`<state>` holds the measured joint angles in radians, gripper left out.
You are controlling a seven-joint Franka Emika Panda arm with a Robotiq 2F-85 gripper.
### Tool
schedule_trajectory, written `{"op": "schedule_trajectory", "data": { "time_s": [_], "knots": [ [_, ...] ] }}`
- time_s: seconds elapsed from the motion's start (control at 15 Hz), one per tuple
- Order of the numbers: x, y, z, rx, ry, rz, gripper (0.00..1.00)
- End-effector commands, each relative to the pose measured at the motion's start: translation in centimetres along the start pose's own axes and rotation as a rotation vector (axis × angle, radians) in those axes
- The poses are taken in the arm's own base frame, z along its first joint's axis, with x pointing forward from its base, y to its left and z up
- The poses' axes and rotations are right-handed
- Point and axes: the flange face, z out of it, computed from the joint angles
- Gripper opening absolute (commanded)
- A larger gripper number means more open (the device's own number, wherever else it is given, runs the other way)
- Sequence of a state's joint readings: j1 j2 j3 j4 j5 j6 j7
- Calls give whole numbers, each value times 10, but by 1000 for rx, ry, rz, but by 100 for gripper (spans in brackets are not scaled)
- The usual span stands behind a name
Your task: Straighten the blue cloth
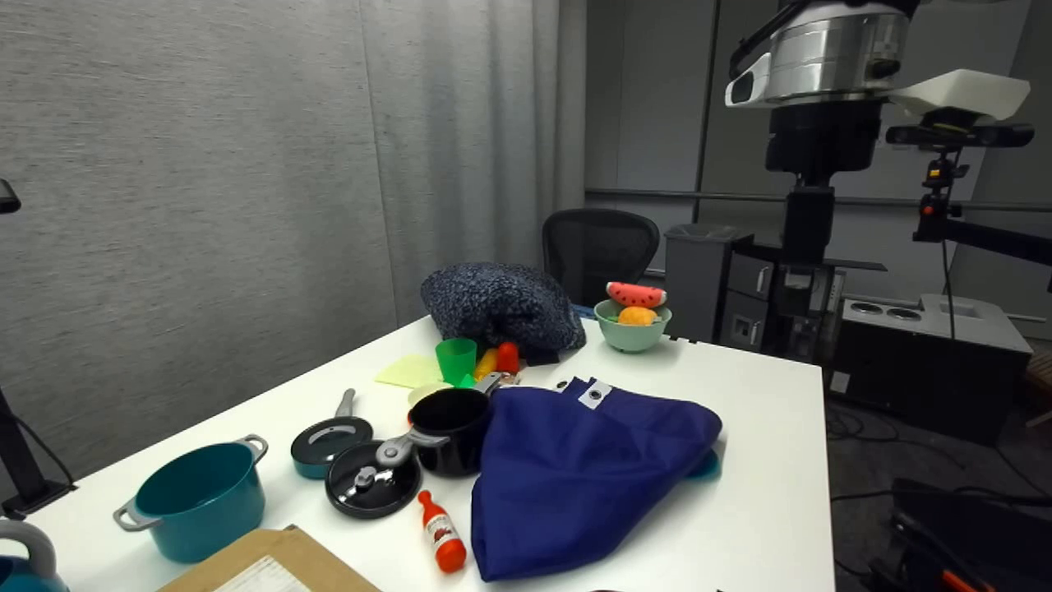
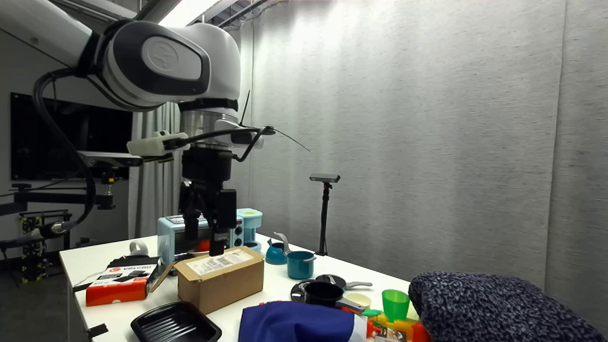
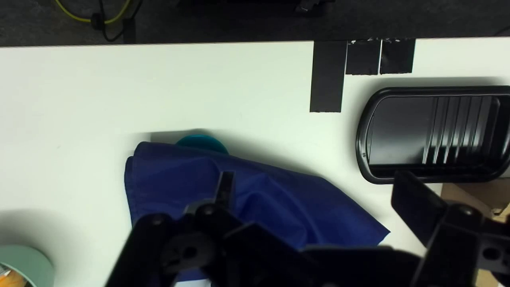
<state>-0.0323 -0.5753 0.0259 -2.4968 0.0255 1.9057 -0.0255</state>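
Note:
The blue cloth [image 1: 583,473] lies crumpled and folded over itself on the white table. A white strip with a ring [image 1: 595,395] shows at its far edge in an exterior view. The cloth also shows in an exterior view [image 2: 294,323] at the bottom edge, partly cut off. In the wrist view the cloth [image 3: 314,203] lies below the fingers, with wrinkles and a pointed corner at the right. Part of a teal object [image 3: 201,142] sticks out from under it. My gripper [image 3: 316,181] is open and empty, high above the table; it also shows in an exterior view [image 2: 204,242].
A black pot [image 1: 452,436] stands against the cloth's side. A red bottle [image 1: 444,534], a black lid [image 1: 374,481] and a teal pot [image 1: 197,501] are nearby. A cardboard box [image 2: 223,285], black tray [image 3: 430,135], green bowl [image 1: 631,333] and dark fuzzy mound [image 1: 501,304] surround it.

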Motion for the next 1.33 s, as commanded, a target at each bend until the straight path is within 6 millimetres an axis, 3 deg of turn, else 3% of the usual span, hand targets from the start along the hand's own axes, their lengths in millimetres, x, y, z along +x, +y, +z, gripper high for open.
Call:
{"op": "schedule_trajectory", "data": {
  "time_s": [0.0,0.13,0.33,0.93,1.0,1.27],
  "knots": [
    [0,0,-1,0,-1,0,100],
    [3,2,1,-5,4,11,100],
    [25,18,2,13,76,65,100],
    [120,34,39,44,139,98,100],
    [95,34,36,27,142,93,100],
    [117,35,47,25,125,93,100]
  ]
}}
